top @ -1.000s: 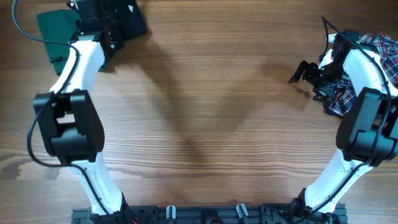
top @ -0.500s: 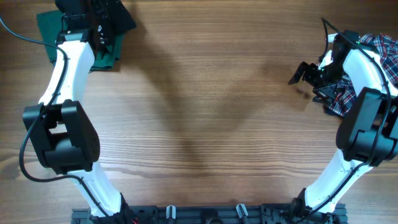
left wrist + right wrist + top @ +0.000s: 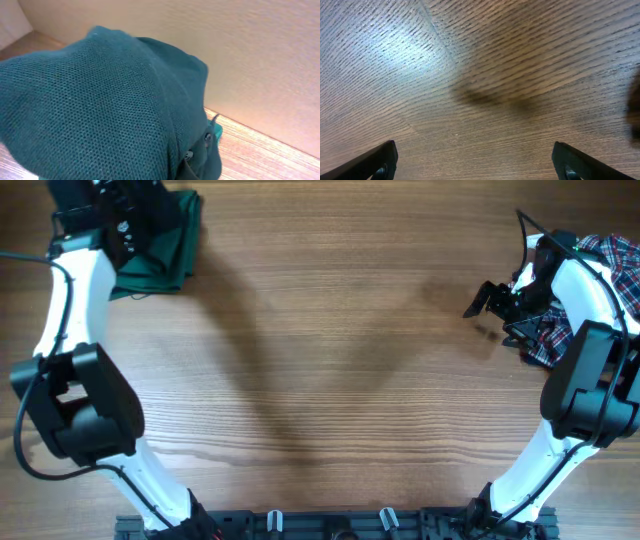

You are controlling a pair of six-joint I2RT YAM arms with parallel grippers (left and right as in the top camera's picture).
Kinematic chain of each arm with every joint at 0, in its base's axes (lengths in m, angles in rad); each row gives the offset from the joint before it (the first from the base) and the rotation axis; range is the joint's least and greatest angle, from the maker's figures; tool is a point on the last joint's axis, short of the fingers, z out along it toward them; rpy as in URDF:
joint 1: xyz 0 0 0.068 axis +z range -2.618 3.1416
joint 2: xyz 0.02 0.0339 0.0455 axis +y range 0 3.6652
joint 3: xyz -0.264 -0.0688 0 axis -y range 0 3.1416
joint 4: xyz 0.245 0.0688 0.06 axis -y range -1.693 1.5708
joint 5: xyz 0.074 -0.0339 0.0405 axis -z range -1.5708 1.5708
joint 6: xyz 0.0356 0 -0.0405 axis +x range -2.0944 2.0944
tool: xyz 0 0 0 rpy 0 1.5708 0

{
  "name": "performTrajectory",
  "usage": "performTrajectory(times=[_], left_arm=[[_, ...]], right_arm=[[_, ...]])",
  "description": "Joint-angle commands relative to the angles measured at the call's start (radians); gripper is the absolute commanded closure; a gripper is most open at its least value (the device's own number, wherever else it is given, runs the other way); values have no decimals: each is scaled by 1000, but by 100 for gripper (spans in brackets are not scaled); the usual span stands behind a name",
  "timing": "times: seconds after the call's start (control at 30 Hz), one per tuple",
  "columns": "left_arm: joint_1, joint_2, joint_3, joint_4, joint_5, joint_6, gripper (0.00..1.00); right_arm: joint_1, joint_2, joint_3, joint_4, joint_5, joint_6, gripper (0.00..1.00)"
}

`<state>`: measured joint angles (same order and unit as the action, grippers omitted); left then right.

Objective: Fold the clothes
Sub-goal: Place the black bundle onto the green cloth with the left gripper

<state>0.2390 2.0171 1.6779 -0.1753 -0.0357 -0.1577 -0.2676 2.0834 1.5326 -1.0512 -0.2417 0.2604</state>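
Note:
No black polo shirt shows plainly in any view. My left gripper [image 3: 135, 220] is at the far left corner over a green garment [image 3: 165, 250]. In the left wrist view green knit fabric [image 3: 100, 100] with small buttons [image 3: 206, 136] fills much of the frame and hides the fingers. A darker fold [image 3: 186, 208] lies at the garment's far right; I cannot tell what it is. My right gripper [image 3: 482, 298] is open and empty, just above bare wood; its fingertips sit wide apart in the right wrist view [image 3: 480, 167].
A red-white-blue plaid shirt [image 3: 612, 258] lies bunched at the right edge, partly under the right arm. The wooden table [image 3: 330, 350] spans the middle. A pale wall [image 3: 250, 50] stands behind the table's far edge.
My left arm has swung left along the far edge, uncovering more of the green garment on its right side. The right arm has not moved.

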Motion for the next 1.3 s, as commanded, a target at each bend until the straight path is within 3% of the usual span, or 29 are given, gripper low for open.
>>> performTrajectory(times=[0.0,0.07,0.2,0.27,0.6,0.77,0.83,0.9,1.03,1.2,1.27], left_arm=[[42,23,39,0,114,16,94],[51,41,39,-4,114,17,92],[61,72,39,-5,114,17,78],[61,86,39,-5,114,17,64],[98,100,39,-31,106,19,54],[137,99,39,-70,85,-50,35],[152,95,39,-85,80,-95,14],[164,73,39,-111,80,-144,3],[155,-11,39,-140,86,-177,0],[153,-107,39,-384,158,-490,0],[153,-98,38,-497,170,-536,0]], right_arm=[[-2,20,17,-6,4,4,0],[-2,20,17,-9,4,4,0],[-2,20,17,-9,4,5,0],[-2,20,17,-9,4,4,0],[-2,20,17,-16,4,2,0],[-2,20,17,-16,4,2,0],[-2,20,17,-16,5,2,0],[-2,20,17,-15,5,2,0],[-2,20,17,-14,4,2,0],[-2,20,17,-11,-16,2,0],[-2,20,17,-10,-22,1,0]])
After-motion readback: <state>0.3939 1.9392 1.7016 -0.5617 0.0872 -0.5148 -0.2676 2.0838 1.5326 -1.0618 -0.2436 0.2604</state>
